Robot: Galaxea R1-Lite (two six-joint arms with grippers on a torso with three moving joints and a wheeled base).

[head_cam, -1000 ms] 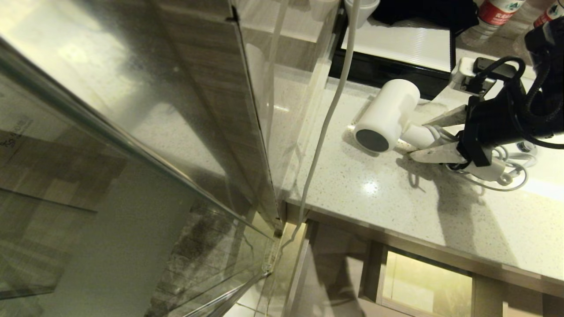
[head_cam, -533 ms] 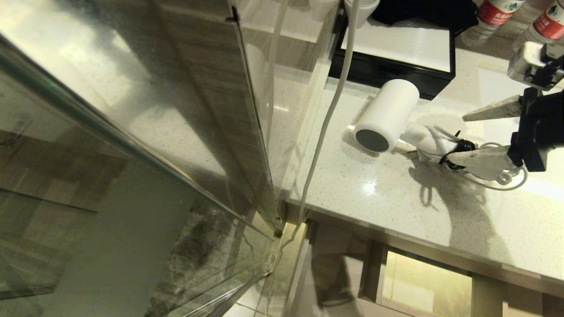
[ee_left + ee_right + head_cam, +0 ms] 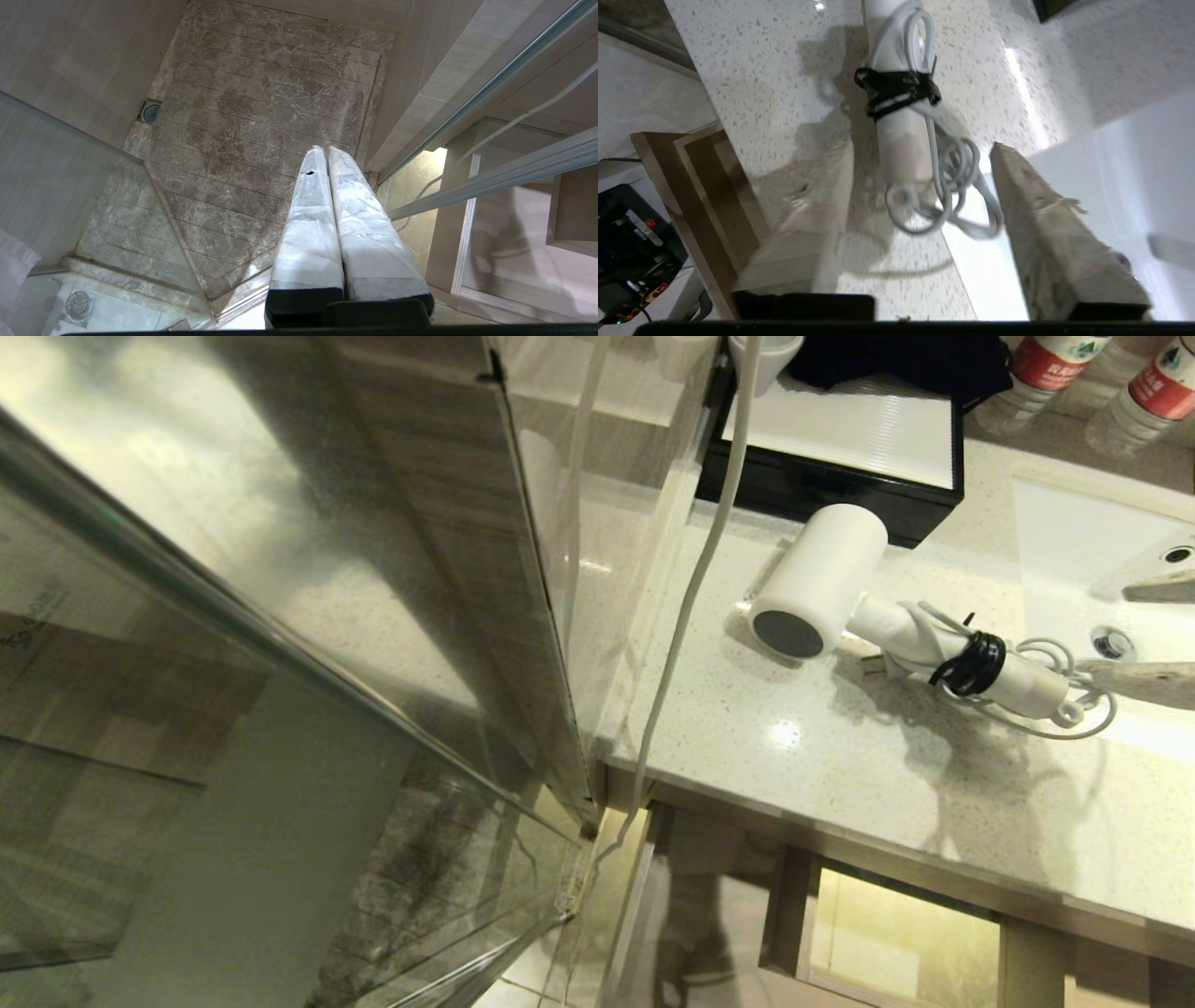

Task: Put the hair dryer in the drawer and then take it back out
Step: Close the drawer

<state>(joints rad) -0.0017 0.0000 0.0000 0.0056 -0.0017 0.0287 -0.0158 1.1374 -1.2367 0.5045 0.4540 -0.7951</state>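
The white hair dryer (image 3: pixel 822 583) lies on the speckled counter (image 3: pixel 840 756), grey round end toward the counter's front edge. Its handle (image 3: pixel 962 658) points right, the cord bundled on it by a black band (image 3: pixel 896 91). My right gripper (image 3: pixel 1106 632) is at the picture's right edge, open and holding nothing. In the right wrist view the right gripper (image 3: pixel 923 148) has the handle's end and loose cord loops (image 3: pixel 952 196) between its fingertips, untouched. My left gripper (image 3: pixel 325 149) hangs parked and shut over a shower floor. The drawer is in view below the counter edge.
A black box with a white ribbed top (image 3: pixel 840 429) stands behind the dryer, two red-labelled bottles (image 3: pixel 1055 364) beyond it. A white sink (image 3: pixel 1092 541) lies at the right. A white hose (image 3: pixel 691 597) hangs by the glass partition (image 3: pixel 280 644). Wood-grain cabinet fronts (image 3: pixel 803 905) sit under the counter.
My right gripper, which had its fingers on both sides of the dryer's handle, has drawn back to the right, almost out of the head view. The hair dryer stays on the counter.
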